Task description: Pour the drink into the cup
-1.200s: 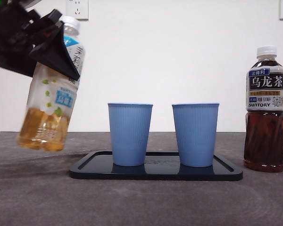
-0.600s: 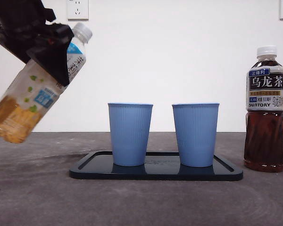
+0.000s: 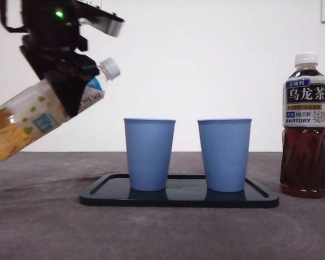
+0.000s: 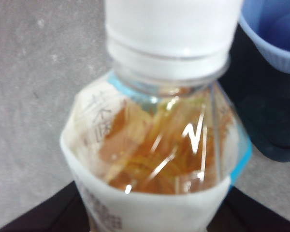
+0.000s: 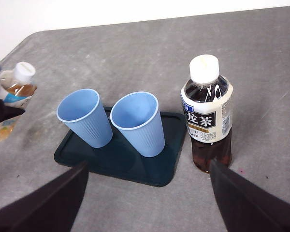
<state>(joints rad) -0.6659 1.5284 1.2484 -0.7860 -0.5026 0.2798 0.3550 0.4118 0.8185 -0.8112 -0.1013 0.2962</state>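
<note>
Aloft, left end effector pinched green-tea bottle at shoulder, bottle tilted, white cap on, neck short of left cup on tray. Right end effector spread, waiting. Judged: bring neck over rim before tipping further; capped, nothing pours.

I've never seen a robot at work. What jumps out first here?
The left gripper holds a capped bottle of pale tea tilted in the air, left of the tray. Two blue cups stand on that tray, and a dark tea bottle stands right of it.
</note>
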